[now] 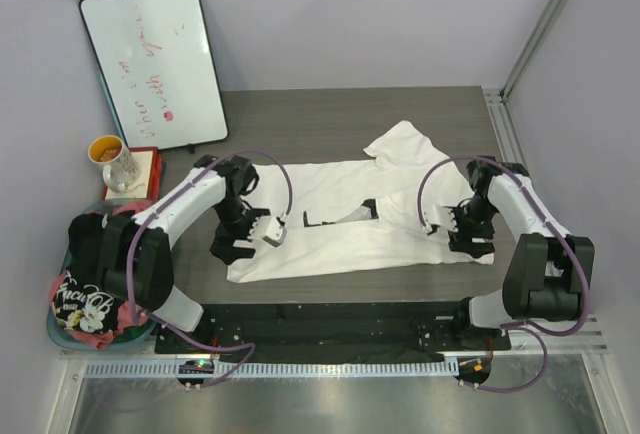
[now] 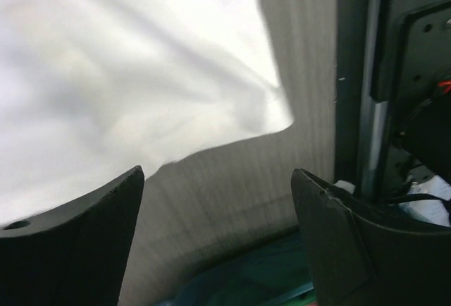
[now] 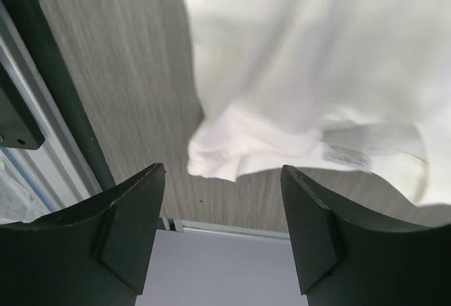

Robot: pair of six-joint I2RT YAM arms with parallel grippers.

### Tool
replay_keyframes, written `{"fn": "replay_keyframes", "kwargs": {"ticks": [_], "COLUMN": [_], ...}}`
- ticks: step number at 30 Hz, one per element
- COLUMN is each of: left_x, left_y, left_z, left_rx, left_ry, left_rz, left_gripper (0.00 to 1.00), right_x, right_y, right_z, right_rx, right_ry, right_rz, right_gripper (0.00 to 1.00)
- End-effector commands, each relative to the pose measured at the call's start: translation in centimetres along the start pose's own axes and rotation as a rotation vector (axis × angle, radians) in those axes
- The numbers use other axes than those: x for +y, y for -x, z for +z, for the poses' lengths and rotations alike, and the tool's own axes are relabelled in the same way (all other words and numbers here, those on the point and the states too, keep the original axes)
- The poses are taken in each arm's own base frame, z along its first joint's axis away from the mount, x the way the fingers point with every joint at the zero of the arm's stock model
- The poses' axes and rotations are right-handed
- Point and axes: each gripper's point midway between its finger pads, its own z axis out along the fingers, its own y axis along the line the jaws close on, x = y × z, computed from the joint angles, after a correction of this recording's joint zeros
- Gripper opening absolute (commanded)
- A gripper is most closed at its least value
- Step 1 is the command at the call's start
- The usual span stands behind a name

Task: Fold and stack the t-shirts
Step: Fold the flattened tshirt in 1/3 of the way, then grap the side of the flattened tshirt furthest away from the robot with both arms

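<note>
Your white t-shirt (image 1: pixel 340 239) lies flat across the worktop (image 1: pixel 300 114). It looks folded once along its length, with one sleeve poking out at its far right corner. I'd judge this fold only part done, and no stack is begun. The black t-shirt (image 1: pixel 80 299) and the pink-red t-shirt (image 1: pixel 128 318) sit bunched in the basket (image 1: pixel 52 326) off the white t-shirt's left end, both left to do. The left tool (image 2: pixel 215 193) hangs spread at its near left corner, pinching nothing. The right tool (image 3: pixel 223 179) is equally spread and empty at its near right corner. You can't tell how many layers the cloth has. Its black graphic (image 1: pixel 345 214) shows only partly, and the basket's heap hides any further shirts.
</note>
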Motion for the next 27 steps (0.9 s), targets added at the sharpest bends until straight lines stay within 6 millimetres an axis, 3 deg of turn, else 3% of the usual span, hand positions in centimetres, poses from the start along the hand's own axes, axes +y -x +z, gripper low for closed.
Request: {"fn": "replay_keyframes", "kwargs": {"ticks": [1,2,3,5,6,8,9,11,12,13,15,16,18,19,20,24,27], "left_x": [5.2,8.0,9.6,12.3,14.5,16.8,18.6,20.1,21.0,21.8,23.2,23.6,24.7,25.2,25.6,27.2,27.4], "left_y": [-1.0,-1.4,-2.4,-3.3,-4.7,-5.6,-6.9,-8.0,-8.6,-8.6,-8.9,-8.8,-8.5,-8.3,-8.2,-7.2,-6.5], "left_z": [-5.8,-6.6,-7.4,-9.1,-9.1,-10.5,-10.6,-11.5,-11.2,-11.9,-11.8,-11.9,-12.7,-12.2,-12.0,-12.0,-10.5], "left_rx": [0.004,-0.001,0.003,0.011,0.034,0.024,0.036,0.041,0.052,0.048,0.048,0.043,0.028,0.01,-0.001,-0.064,-0.079], "left_ry": [0.29,0.374,0.43,0.51,0.553,0.623,0.666,0.699,0.705,0.721,0.725,0.728,0.748,0.734,0.73,0.714,0.658], "left_rz": [-0.1,-0.12,-0.175,-0.234,-0.276,-0.31,-0.339,-0.363,-0.372,-0.363,-0.35,-0.339,-0.328,-0.32,-0.313,-0.311,-0.32], "left_gripper": [0.88,0.89,0.9,0.89,0.88,0.88,0.89,0.89,0.89,0.89,0.89,0.89,0.9,0.9,0.9,0.91,0.91], "right_x": [-5.9,-7.2,-10.7,-13.8,-16.7,-19.7,-22.2,-25.1,-27.3,-28.7,-31.7,-32.6,-35.0,-35.7,-36.8,-38.6,-39.3], "right_y": [1.7,1.8,2.0,2.6,2.5,2.9,2.7,2.8,2.8,2.5,2.5,2.4,2.5,2.7,2.7,3.8,4.5], "right_z": [-3.7,-3.2,-4.8,-5.5,-5.7,-5.9,-6.3,-6.6,-8.6,-7.1,-8.4,-7.3,-8.1,-7.3,-7.7,-7.1,-6.0], "right_rx": [-0.097,-0.123,-0.155,-0.227,-0.258,-0.314,-0.339,-0.393,-0.432,-0.446,-0.503,-0.516,-0.565,-0.591,-0.619,-0.715,-0.751], "right_ry": [-0.165,-0.158,-0.256,-0.292,-0.309,-0.322,-0.342,-0.365,-0.423,-0.404,-0.465,-0.451,-0.506,-0.493,-0.524,-0.525,-0.506], "right_rz": [0.107,0.208,0.263,0.348,0.426,0.49,0.542,0.597,0.64,0.675,0.692,0.73,0.749,0.794,0.797,0.859,0.909], "right_gripper": [0.72,0.71,0.7,0.7,0.69,0.69,0.69,0.69,0.69,0.69,0.69,0.69,0.69,0.69,0.69,0.69,0.69]}}
